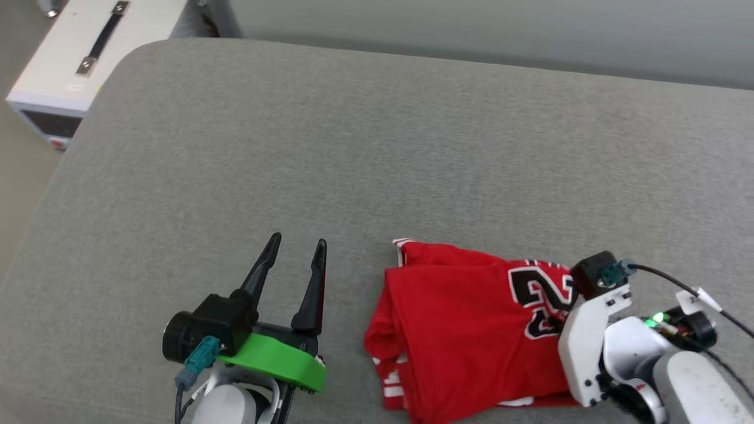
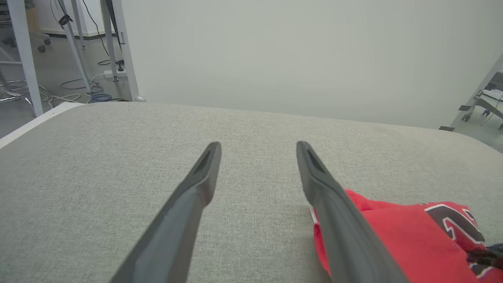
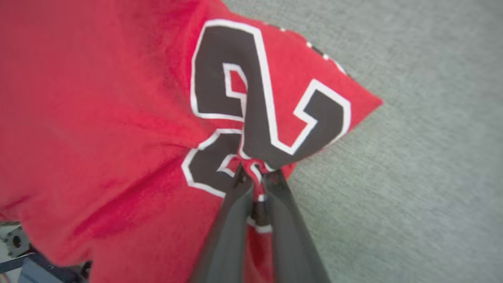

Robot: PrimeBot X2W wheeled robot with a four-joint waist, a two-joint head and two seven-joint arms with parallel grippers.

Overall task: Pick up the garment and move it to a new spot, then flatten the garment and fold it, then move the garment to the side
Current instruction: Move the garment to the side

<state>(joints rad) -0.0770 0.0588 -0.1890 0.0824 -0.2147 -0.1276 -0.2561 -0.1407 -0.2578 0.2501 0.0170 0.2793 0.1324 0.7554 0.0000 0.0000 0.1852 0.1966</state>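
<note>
The garment (image 1: 459,318) is a red jersey with black, white-outlined numbers, lying folded in a heap on the grey cushion at the lower right of the head view. My right gripper (image 3: 255,175) is shut on the garment (image 3: 118,118), pinching a bunch of cloth at the number print; its fingertips are hidden behind the wrist (image 1: 595,330) in the head view. My left gripper (image 1: 297,244) stands open to the left of the garment with nothing between its fingers. In the left wrist view the left gripper (image 2: 257,149) hovers over bare cushion, with the garment (image 2: 397,236) beside its right finger.
The grey cushion (image 1: 353,147) stretches far to the left and back. A white box with a black handle (image 1: 88,53) stands off its far left corner. Metal legs and cables (image 2: 78,59) lie on the floor beyond.
</note>
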